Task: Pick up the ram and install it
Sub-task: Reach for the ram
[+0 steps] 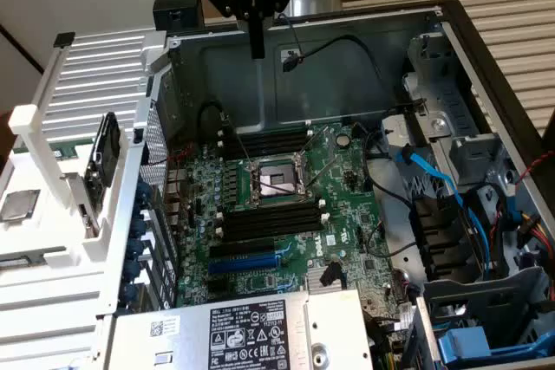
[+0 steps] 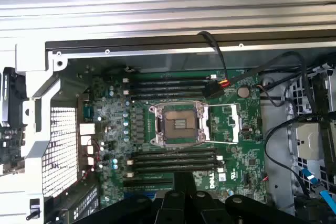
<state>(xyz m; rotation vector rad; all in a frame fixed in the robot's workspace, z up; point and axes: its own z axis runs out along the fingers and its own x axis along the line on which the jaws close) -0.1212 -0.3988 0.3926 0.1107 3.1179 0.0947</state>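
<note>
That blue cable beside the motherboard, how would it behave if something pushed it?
The blue cable probably flexes easily, since it hangs in a loose curve. It looks thin and flat, so it is likely light. It runs deeper into the case, so it may spring back rather than stay pushed.

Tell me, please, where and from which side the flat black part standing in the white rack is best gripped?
Probably by its top edge, from straight above, pinching the two broad faces. The black part stands on edge, slightly tilted, in the white rack, so its top is free while the rack's posts crowd its lower half. The gripper hangs above the open case.
</note>
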